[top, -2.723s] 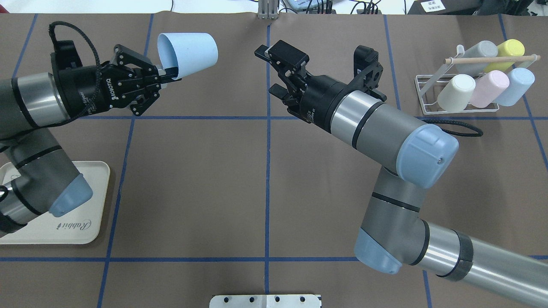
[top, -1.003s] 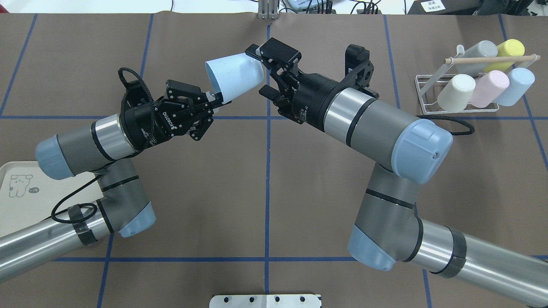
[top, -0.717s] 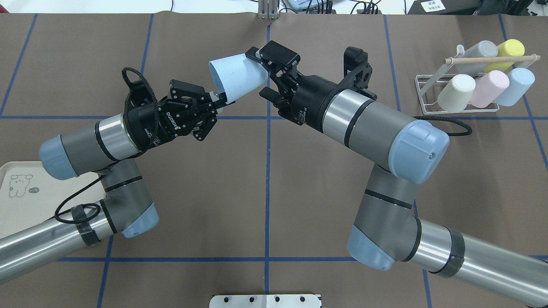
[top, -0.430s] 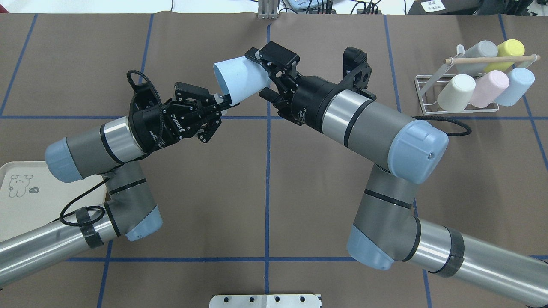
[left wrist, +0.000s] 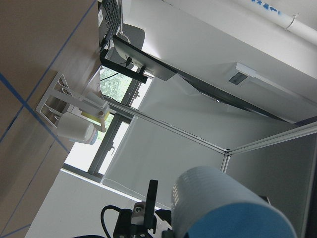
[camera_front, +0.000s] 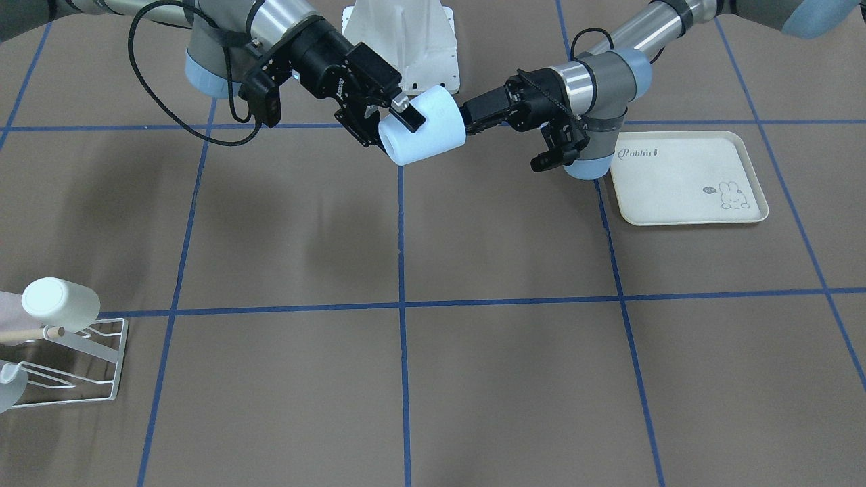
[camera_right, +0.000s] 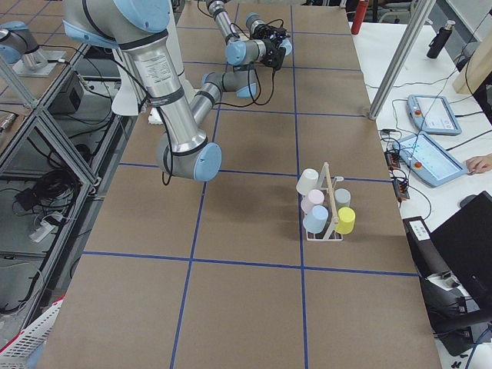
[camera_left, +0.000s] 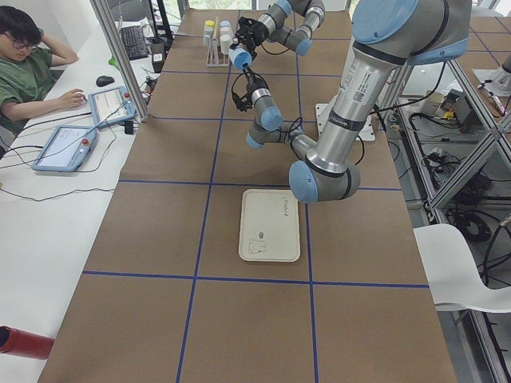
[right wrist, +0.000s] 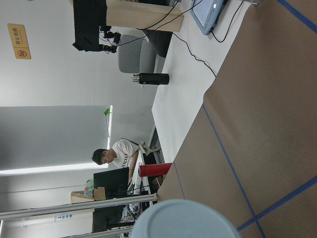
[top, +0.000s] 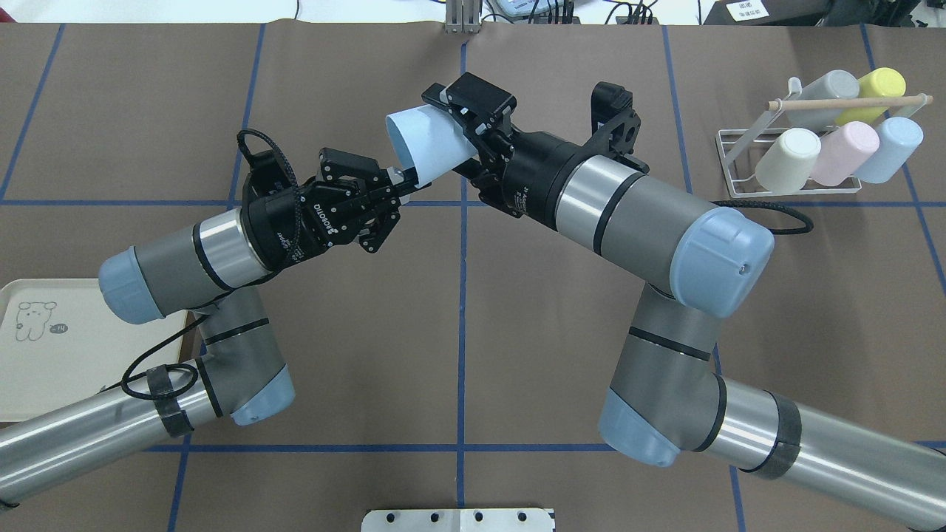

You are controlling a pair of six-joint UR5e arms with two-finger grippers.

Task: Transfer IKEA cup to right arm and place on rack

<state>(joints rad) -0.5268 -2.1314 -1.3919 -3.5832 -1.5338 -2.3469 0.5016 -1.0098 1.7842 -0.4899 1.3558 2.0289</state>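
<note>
Blue cup (top: 432, 144), rim in left fingers (top: 392, 179), base between right fingers (top: 471, 97).

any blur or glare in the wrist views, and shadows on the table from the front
Left wrist view: the cup is close and soft, the window blown out. Right wrist view: the cup is a blurred dome at the bottom edge. Front-facing view: faint shadows on the table.

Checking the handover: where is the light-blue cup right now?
In the overhead view the light-blue cup hangs over the centre blue line, rim pinched by the left gripper, base between the fingers of the right gripper.
</note>
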